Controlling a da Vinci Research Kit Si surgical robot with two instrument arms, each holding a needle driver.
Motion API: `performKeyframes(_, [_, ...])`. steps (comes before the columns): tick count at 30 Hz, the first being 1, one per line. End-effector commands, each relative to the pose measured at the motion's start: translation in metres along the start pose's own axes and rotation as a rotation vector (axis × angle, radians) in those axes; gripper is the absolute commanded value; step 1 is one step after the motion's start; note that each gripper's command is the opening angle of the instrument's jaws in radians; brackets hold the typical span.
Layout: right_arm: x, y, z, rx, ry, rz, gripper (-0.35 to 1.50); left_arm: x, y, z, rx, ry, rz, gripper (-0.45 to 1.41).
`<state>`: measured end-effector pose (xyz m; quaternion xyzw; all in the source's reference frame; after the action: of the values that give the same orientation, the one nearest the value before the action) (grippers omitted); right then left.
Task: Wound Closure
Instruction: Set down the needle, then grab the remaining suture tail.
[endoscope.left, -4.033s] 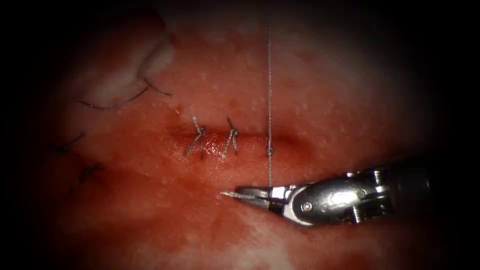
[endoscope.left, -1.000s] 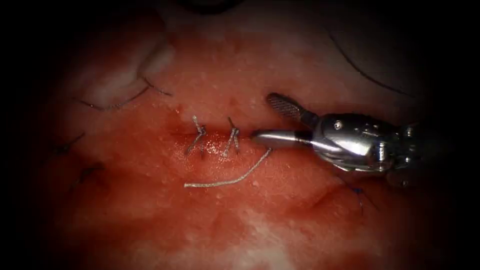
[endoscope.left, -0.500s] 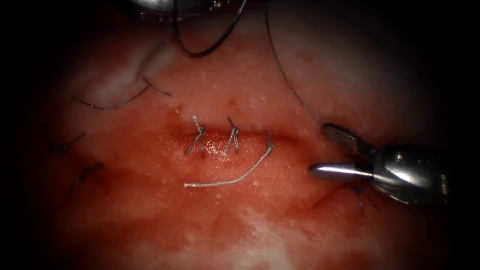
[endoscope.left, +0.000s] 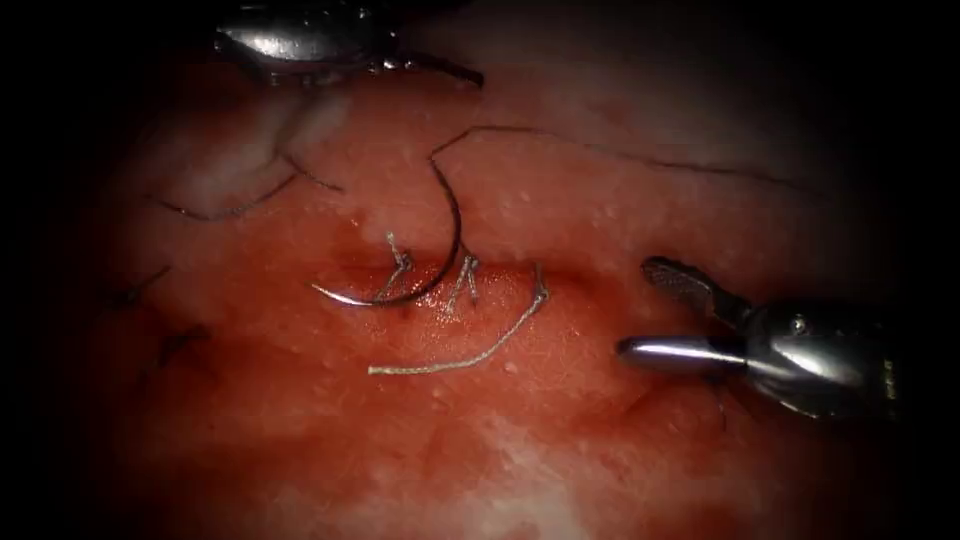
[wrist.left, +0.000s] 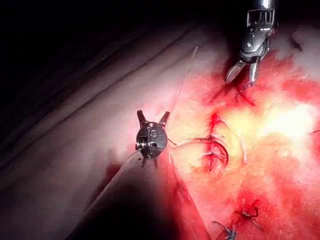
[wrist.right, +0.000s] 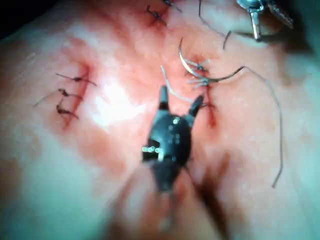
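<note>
The curved needle (endoscope.left: 415, 270) lies loose on the tissue (endoscope.left: 480, 440), right over the cut (endoscope.left: 450, 275). It is not stuck into the tissue as far as I can see. Its sharp tip points to the left end of the cut, and its back end sits up above the cut. A dark thread (endoscope.left: 620, 155) runs from that back end off to the right. No tool holds the needle.

3 knots sit along the cut. The 3rd knot (endoscope.left: 540, 295) has a long pale cut end of thread (endoscope.left: 450, 362) lying below the cut.

The right tool (endoscope.left: 660, 310) is to the right of the cut, lying almost flat, with its tip toward the knots. Its fingers (endoscope.left: 660, 350) are apart and hold nothing.

The left tool (endoscope.left: 300, 40) is high above the cut, on the left side. In the left wrist view its fingers (wrist.left: 141, 118) are spread apart and look empty, though a thin thread passes close by.

I think a good grip on the needle would be about 2 thirds back from the tip, square across the curve. Care is needed not to snag the tied knots under it.
</note>
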<state>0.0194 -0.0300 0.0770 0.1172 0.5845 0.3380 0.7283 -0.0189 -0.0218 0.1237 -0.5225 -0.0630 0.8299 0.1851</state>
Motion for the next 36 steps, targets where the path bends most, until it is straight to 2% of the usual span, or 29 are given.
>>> performKeyframes(1, [-0.0008,-0.0005,0.0005,0.002,-0.001,0.001,1.4,-0.0002,-0.0005,-0.0002,0.003,-0.006,0.004,0.69])
performKeyframes(6, [-0.0008,-0.0005,0.0005,0.002,-0.001,0.001,1.4,-0.0001,-0.001,-0.0032,-0.003,-0.01,-0.014,0.66])
performKeyframes(10, [-0.0008,-0.0005,0.0005,0.005,-0.001,0.001,1.38,0.0004,0.0006,-0.0048,-0.016,-0.013,-0.04,0.62])
performKeyframes(16, [-0.0008,-0.0006,0.0005,0.018,0.002,0.002,1.35,0.0007,0.0084,-0.0057,-0.094,-0.05,-0.099,0.49])
performKeyframes(17, [-0.0008,-0.0006,0.0005,0.02,0.002,0.002,1.35,0.0008,0.0102,-0.0058,-0.107,-0.061,-0.098,0.37])
performKeyframes(20, [-0.0007,-0.0006,0.0006,0.019,0.002,0.003,1.35,0.0021,0.0134,-0.0049,-0.123,-0.116,-0.1,0.34])
performKeyframes(26, [-0.0006,-0.0007,0.0009,0.016,0.0,0.003,1.33,0.0039,0.0169,-0.0028,-0.146,-0.167,-0.121,0.34])
performKeyframes(31, [-0.0006,-0.0009,0.001,0.017,-0.006,-0.004,1.33,0.003,0.0192,-0.002,-0.152,-0.301,-0.106,0.32])
performKeyframes(36, [-0.0006,-0.001,0.0011,0.016,-0.006,-0.004,1.33,0.0012,0.0202,-0.0013,-0.135,-0.417,-0.092,0.51])
